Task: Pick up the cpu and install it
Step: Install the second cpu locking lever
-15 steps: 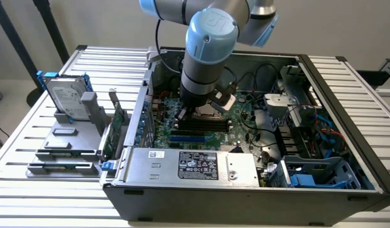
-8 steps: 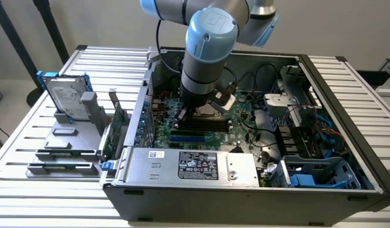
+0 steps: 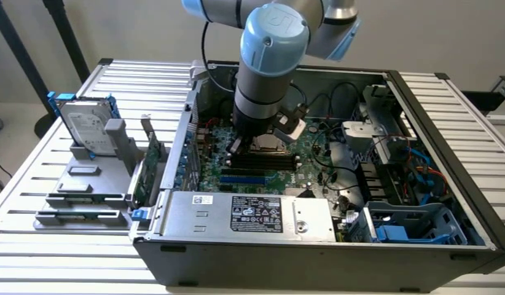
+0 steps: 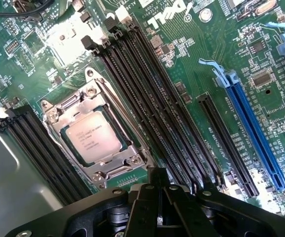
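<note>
- End effector (image 4: 159,210) of mine hangs low over the motherboard inside the open computer case; its two dark fingers (image 4: 147,207) lie pressed together with only a thin seam between them, so I read it as closed and holding nothing.
- My cpu (image 4: 93,137) sits flat in its socket, silver top up and printed text showing, just beside my fingertips and apart from them, not touching.
- Being square, the chip has no long axis to speak of; its edges run parallel to the memory slots, so it lies diagonal to my finger seam.
- Around the chip is the metal socket frame (image 4: 90,98), whose rim surrounds the chip on all sides; I cannot tell whether it is fully latched down.
- I judge the chip to be already placed in its seat, since it lies level within the frame.
- Black memory slots (image 4: 147,98) flank the socket on both sides, all empty; further out is a long blue expansion slot (image 4: 256,133), also empty.
- From the exterior view, my arm (image 3: 265,67) comes down into the middle of the case (image 3: 449,203), with the silver power supply (image 3: 252,215) at the near edge.
- Outside the case, on the exterior view's left, a grey rack (image 3: 85,190) on the slatted worktop (image 3: 39,166) holds a hard drive (image 3: 85,126) standing upright and a green card (image 3: 150,166) on edge beside the case wall.
</note>
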You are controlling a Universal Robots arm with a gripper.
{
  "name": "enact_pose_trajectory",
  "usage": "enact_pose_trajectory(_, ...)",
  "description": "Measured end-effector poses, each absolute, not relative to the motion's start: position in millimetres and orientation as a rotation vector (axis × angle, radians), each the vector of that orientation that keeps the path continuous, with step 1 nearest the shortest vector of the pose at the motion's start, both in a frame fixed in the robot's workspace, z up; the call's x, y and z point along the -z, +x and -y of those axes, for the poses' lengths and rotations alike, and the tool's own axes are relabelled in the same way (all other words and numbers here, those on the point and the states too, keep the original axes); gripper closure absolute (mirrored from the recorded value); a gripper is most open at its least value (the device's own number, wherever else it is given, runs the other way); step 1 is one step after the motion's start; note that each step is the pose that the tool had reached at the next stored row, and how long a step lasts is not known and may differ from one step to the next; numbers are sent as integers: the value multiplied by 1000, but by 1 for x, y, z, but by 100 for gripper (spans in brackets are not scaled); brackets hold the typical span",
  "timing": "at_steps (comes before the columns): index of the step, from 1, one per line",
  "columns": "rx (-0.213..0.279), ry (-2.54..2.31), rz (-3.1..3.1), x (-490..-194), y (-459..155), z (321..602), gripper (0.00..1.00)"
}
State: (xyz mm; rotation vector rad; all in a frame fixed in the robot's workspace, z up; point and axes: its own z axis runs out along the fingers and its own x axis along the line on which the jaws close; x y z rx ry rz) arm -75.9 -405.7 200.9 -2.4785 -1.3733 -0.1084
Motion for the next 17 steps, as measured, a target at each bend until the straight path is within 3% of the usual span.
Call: enact_pose_trajectory(17,100,-2463,1389,-208,-88,402,89)
